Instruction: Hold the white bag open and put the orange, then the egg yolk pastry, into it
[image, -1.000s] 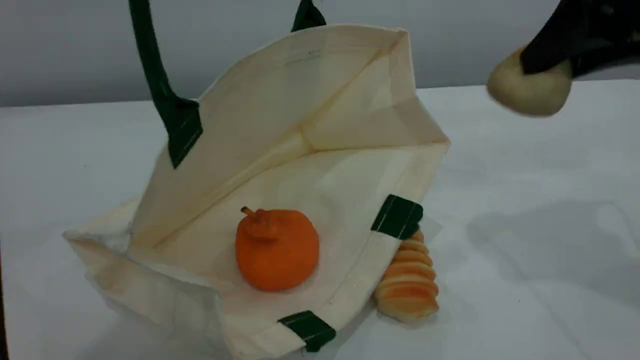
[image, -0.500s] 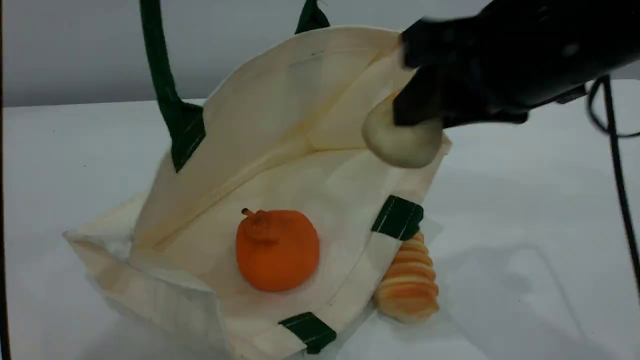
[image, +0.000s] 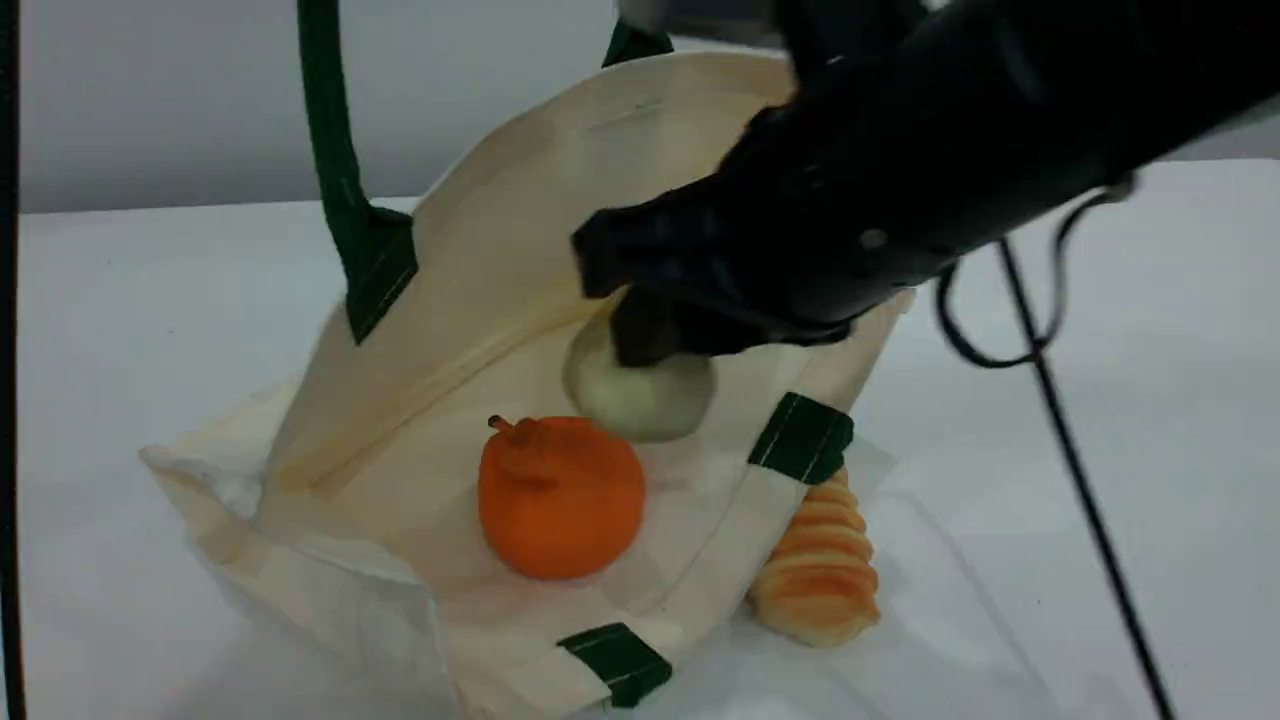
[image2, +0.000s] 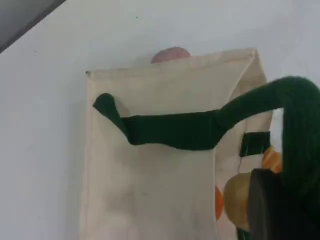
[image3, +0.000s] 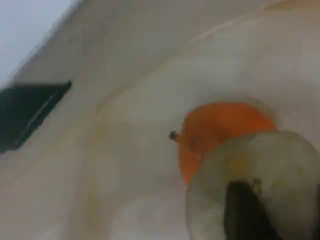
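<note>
Wide-open white bag (image: 480, 250) mouth — orange (image: 560, 500) mid-floor, bare cloth around (bread roll (image: 815, 570) just outside)

White tbl (image: 150, 300), plain grey wall (image: 150, 100) bkgd.

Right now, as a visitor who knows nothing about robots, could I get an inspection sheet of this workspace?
Surface: white table; no stains seen.
Job's things: white bag lies on its side with its mouth open; orange rests inside; egg yolk pastry hangs just behind it, inside the mouth.
Clutter: ridged bread roll beside the bag; pink-topped ball behind it.
Grippers: left gripper shut on the bag's green handle, lifting it; right gripper shut on the pastry.
Cables: black cable hangs from the right arm over the table.
Surroundings: plain grey wall; nothing else seen.
</note>
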